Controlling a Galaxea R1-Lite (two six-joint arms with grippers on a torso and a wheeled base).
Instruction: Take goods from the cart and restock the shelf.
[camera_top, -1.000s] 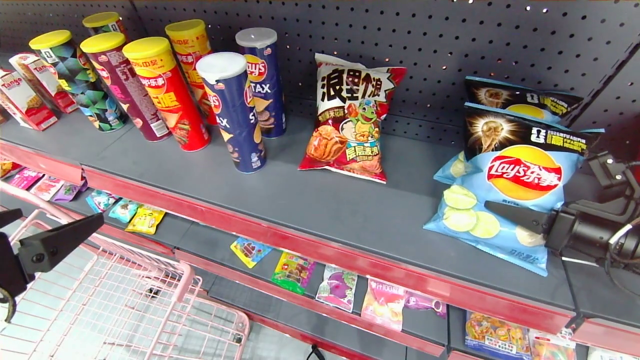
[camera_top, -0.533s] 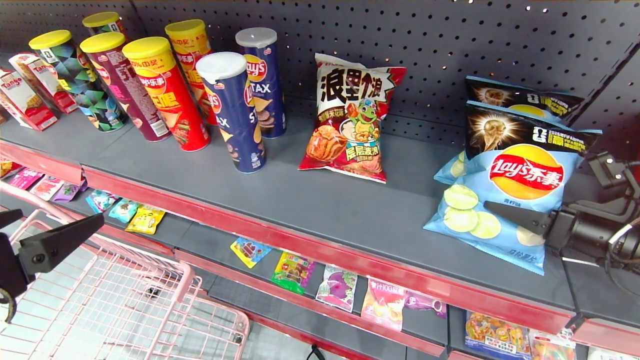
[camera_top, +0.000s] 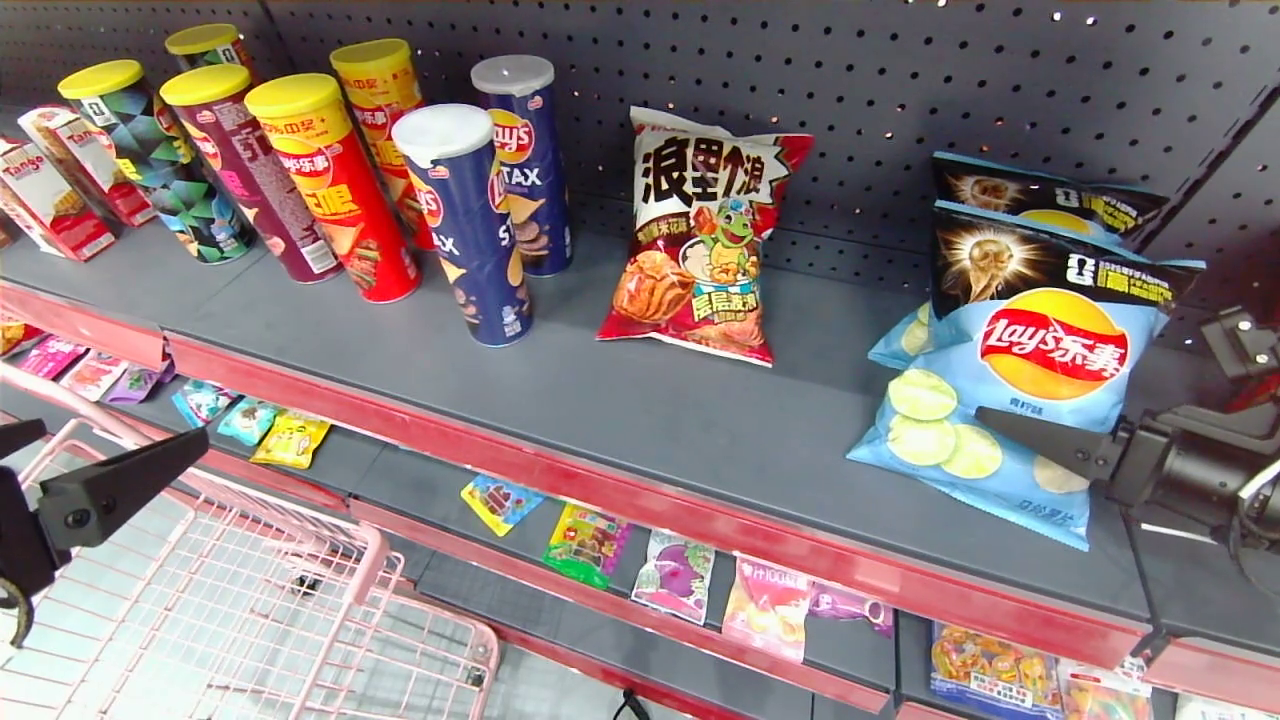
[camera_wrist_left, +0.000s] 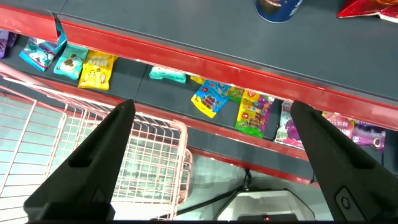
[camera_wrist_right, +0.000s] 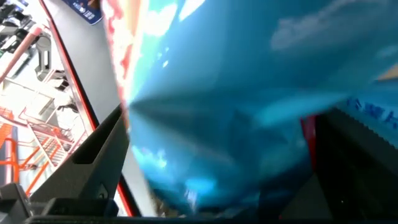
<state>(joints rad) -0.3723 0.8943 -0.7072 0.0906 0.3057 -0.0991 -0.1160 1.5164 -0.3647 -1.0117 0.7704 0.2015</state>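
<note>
Two pairs released, left fingers (camera_wrist_left: 93, 168) above pink wire cart (camera_wrist_left: 155, 155), right fingers (camera_wrist_right: 93, 162) flanking glossy puffy chip bag (camera_wrist_right: 224, 93)

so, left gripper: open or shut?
Open. In the left wrist view the left gripper has its fingers wide apart with nothing between them, above the pink cart.

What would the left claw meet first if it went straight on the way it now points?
Probably the small snack packets on the lower shelf, beyond the pink cart; depth is unclear.

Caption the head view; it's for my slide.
Right pincer at blue chip bag on shelf; left pincer above the pink cart.
</note>
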